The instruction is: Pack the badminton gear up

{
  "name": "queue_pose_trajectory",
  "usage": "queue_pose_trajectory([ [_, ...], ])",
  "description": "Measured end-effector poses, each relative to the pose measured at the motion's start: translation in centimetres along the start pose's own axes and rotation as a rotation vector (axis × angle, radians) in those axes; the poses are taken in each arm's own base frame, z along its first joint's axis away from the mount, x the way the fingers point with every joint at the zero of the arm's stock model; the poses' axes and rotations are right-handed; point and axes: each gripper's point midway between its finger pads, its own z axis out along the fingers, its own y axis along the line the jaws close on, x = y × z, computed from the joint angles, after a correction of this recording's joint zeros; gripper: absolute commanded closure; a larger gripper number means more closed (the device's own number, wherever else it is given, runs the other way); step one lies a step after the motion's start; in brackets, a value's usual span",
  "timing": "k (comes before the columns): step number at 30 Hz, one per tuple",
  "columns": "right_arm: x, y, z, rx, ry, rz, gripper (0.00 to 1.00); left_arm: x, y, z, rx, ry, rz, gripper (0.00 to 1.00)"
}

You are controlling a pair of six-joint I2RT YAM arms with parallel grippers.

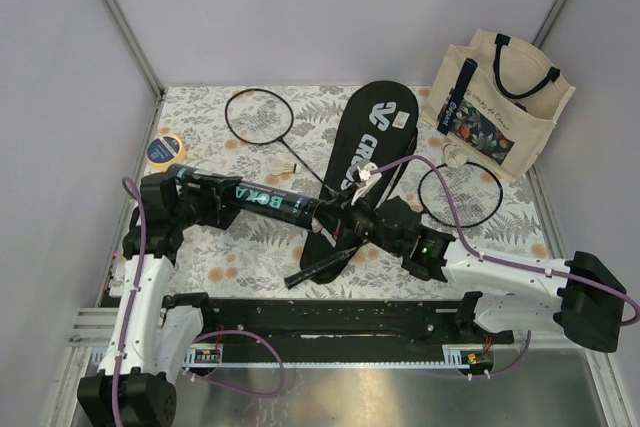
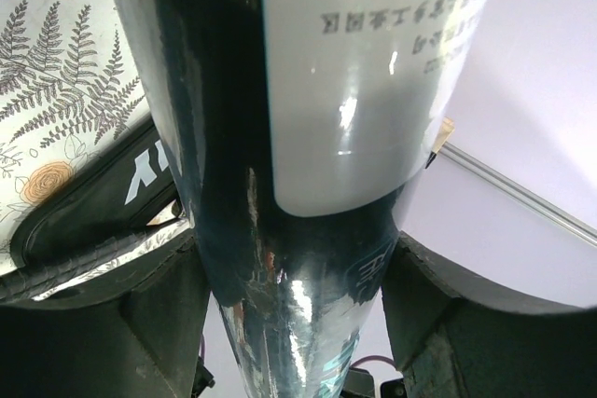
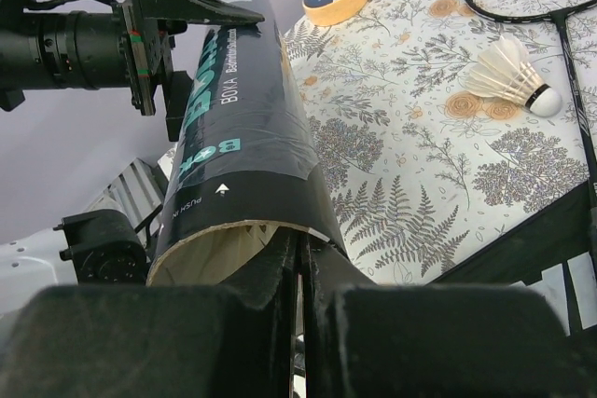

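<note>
Top external view: the floral bench point(image 1: 250, 247) has walls point(image 1: 330, 7) closing three sides. A long black bag point(image 1: 375, 132) lies diagonally mid-bench, one racket point(image 1: 258, 114) to its left and another point(image 1: 460, 195) to its right. The tube point(image 1: 265, 199) hangs level above the bench. The left tool point(image 1: 212, 196) grasps its left end, and the right tool point(image 1: 340, 215) is clenched at its open rim. A shuttlecock point(image 3: 513, 76) lies beside a racket shaft.

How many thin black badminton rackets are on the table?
2. One thin black racket lies far left, near the yellow-rimmed tape roll; the second racket lies right of the long black racket bag, before the cream tote bag. Bags may hide more.
</note>
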Motion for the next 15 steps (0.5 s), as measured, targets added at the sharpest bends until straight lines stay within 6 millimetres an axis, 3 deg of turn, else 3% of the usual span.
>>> queue_pose_trajectory([
  [5,-0.3,-0.2,0.0,0.016,-0.012,0.029,0.70,-0.1,0.4,0.1,-0.008,-0.001,-0.030,0.80],
  [15,-2.3,0.2,-3.2,0.042,-0.027,0.091,0.50,0.1,0.0,-1.0,0.050,-0.028,-0.067,0.80],
])
